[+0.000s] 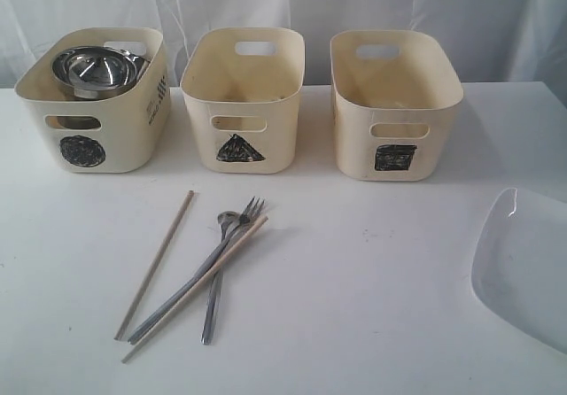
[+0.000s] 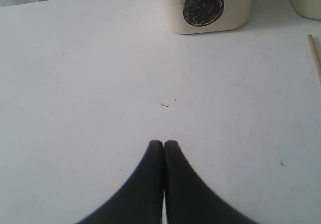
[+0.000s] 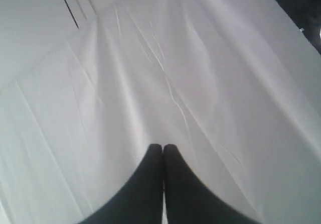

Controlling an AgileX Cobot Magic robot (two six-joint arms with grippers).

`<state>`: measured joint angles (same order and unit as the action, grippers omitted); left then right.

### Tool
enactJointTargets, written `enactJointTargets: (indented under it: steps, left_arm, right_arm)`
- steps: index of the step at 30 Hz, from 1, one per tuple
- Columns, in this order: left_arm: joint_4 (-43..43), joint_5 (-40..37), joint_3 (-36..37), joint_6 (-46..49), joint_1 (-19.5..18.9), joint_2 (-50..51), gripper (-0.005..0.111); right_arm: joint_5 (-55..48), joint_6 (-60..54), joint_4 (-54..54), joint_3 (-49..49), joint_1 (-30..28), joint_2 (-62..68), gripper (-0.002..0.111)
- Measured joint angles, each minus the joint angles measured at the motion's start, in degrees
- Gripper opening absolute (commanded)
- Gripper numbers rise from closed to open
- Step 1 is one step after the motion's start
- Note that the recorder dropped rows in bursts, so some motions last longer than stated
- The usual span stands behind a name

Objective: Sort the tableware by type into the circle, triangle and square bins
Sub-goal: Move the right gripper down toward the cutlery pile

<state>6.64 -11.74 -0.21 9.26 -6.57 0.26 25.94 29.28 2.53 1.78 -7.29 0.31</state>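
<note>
Left end effector closed, empty; right end effector same; plate cropped at edge; circle bin steelware half-hidden.

Soft, even light is flooding the white bench, nearly washing it out. The steel bowl inside the circle bin is glinting; faint shadows are pooling beside that bin. The left pincer and right pincer are showing blurred.

Bin fronts, black scribbled signs — circle left, triangle middle, square right; side print on left bin unreadable.
</note>
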Motion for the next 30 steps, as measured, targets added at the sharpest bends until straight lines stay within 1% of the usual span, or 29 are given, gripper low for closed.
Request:
enactJointTargets:
  steps: [1,2,3,5,6,7,8,9,10,11,12,13,15,17,18,26,30]
  left_arm:
    - [0.0,0.0,0.0,0.0,0.0,0.0,0.0]
    - [0.0,0.0,0.0,0.0,0.0,0.0,0.0]
    - [0.0,0.0,0.0,0.0,0.0,0.0,0.0]
    - [0.0,0.0,0.0,0.0,0.0,0.0,0.0]
    - [0.0,0.0,0.0,0.0,0.0,0.0,0.0]
    - [0.0,0.0,0.0,0.0,0.0,0.0,0.0]
    - [0.0,0.0,0.0,0.0,0.0,0.0,0.0]
    - [0.0,0.0,0.0,0.0,0.0,0.0,0.0]
    - [0.0,0.0,0.0,0.0,0.0,0.0,0.0]
    - [0.0,0.0,0.0,0.0,0.0,0.0,0.0]
    - [0.0,0.0,0.0,0.0,0.0,0.0,0.0]
    - [0.0,0.0,0.0,0.0,0.0,0.0,0.0]
    - [0.0,0.0,0.0,0.0,0.0,0.0,0.0]
    - [0.0,0.0,0.0,0.0,0.0,0.0,0.0]
    - [0.0,0.0,0.0,0.0,0.0,0.0,0.0]
    - [0.0,0.0,0.0,0.0,0.0,0.0,0.0]
    - [0.0,0.0,0.0,0.0,0.0,0.0,0.0]
  right_arm:
    - [1.4,1.2,0.0,1.3,0.0,1.1,0.0]
    - [4.7,3.4,-1.5,6.0,0.0,5.2,0.0]
    - [6.0,3.9,-3.2,8.5,0.0,7.4,0.0]
    - [9.0,4.5,-9.5,15.7,0.0,14.4,0.0]
    - [11.2,6.3,-20.8,24.4,0.0,22.8,0.0]
    - [12.1,8.3,-26.7,27.3,0.0,26.6,0.0]
    - [13.5,15.6,-40.2,32.4,0.0,34.5,0.0]
    - [14.3,23.2,-51.6,35.3,0.0,41.8,0.0]
    - [14.8,34.4,-67.5,37.7,0.2,49.3,0.0]
    - [14.1,43.8,-80.6,38.4,0.5,56.9,0.0]
    - [11.2,51.9,-90.8,38.6,0.7,65.4,0.0]
    - [9.2,56.7,-95.4,38.6,0.7,69.4,0.0]
    - [6.2,65.4,-100.5,38.7,0.8,78.5,0.0]
    - [7.4,72.4,-99.8,40.3,3.9,85.4,0.0]
    - [8.3,74.4,-98.6,41.0,6.3,88.6,0.0]
    - [8.5,76.5,-92.9,44.4,22.4,100.4,0.0]
    - [5.3,77.0,-89.1,48.9,27.6,102.3,0.0]
